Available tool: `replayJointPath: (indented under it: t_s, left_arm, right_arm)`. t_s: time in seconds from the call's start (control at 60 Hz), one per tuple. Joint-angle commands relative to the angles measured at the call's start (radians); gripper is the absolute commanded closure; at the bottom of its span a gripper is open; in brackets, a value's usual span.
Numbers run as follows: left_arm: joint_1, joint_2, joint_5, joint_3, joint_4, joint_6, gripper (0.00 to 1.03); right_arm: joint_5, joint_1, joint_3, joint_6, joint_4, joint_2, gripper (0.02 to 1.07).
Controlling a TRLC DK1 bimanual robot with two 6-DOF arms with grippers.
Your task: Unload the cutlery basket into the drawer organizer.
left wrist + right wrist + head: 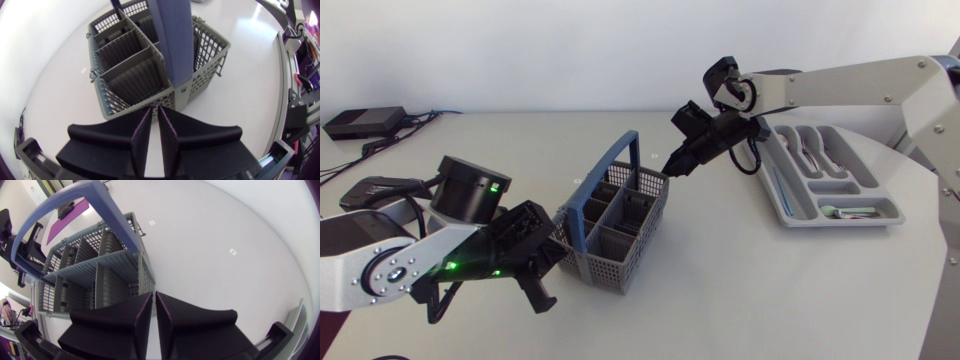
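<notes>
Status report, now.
Left tool shut, empty, at cutlery basket. Right tool shut, empty, at its far end. Basket looks empty. No obstruction.

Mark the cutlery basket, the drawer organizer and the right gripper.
cutlery basket (650, 232): head view, side mesh wall.
drawer organizer (840, 222): head view, front rim.
right gripper (671, 169): head view, between its fingertips.

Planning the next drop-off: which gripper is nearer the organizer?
Right. The right gripper is at the basket's far corner, on the side toward the organizer. The left gripper is at the basket's opposite end, so the whole basket lies between it and the organizer.
</notes>
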Motion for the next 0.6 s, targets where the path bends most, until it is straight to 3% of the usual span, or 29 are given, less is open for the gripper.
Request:
replayJointPath:
  t_s: [0.0, 0.383, 0.583]
  left_arm:
    - [0.034, 0.041, 0.006, 0.004, 0.038, 0.031, 0.89]
    - [0.124, 0.170, 0.031, 0.053, 0.121, 0.059, 0.89]
    - [0.136, 0.226, 0.046, 0.101, 0.144, 0.059, 0.89]
  right_arm:
    - [-0.011, 0.015, -0.079, -0.013, -0.020, -0.041, 0.94]
    - [-0.022, 0.015, -0.301, -0.035, -0.003, -0.203, 0.94]
    - [-0.022, 0.005, -0.407, -0.038, 0.010, -0.280, 0.94]
